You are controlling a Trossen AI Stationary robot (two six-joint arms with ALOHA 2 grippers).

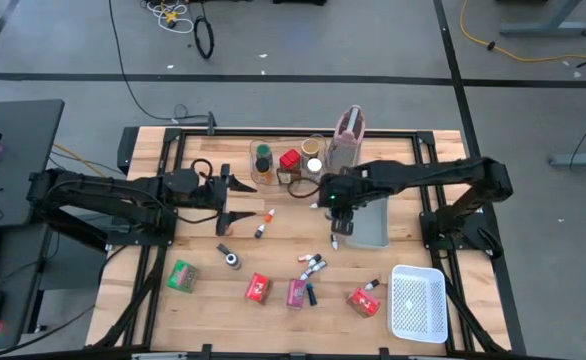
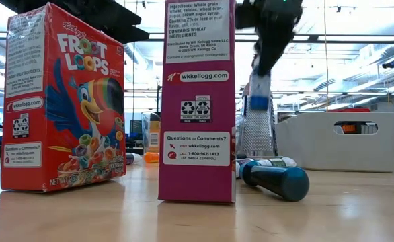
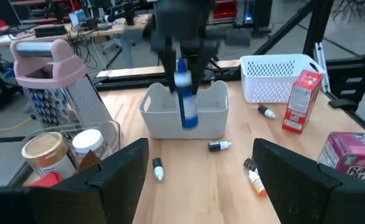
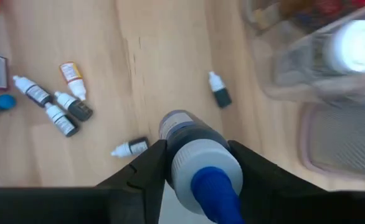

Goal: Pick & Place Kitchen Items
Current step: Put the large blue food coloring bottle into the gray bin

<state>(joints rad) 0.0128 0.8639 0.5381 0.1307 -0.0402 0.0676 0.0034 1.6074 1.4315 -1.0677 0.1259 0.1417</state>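
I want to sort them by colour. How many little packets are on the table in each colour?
Green packet: 1
Red packets: 2
Pink packet: 1
Total: 4

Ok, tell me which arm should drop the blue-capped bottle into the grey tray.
Right. The right hand already grips the blue-capped bottle and hangs at the left edge of the grey tray. The left hand is open and empty, back over the table's left half.
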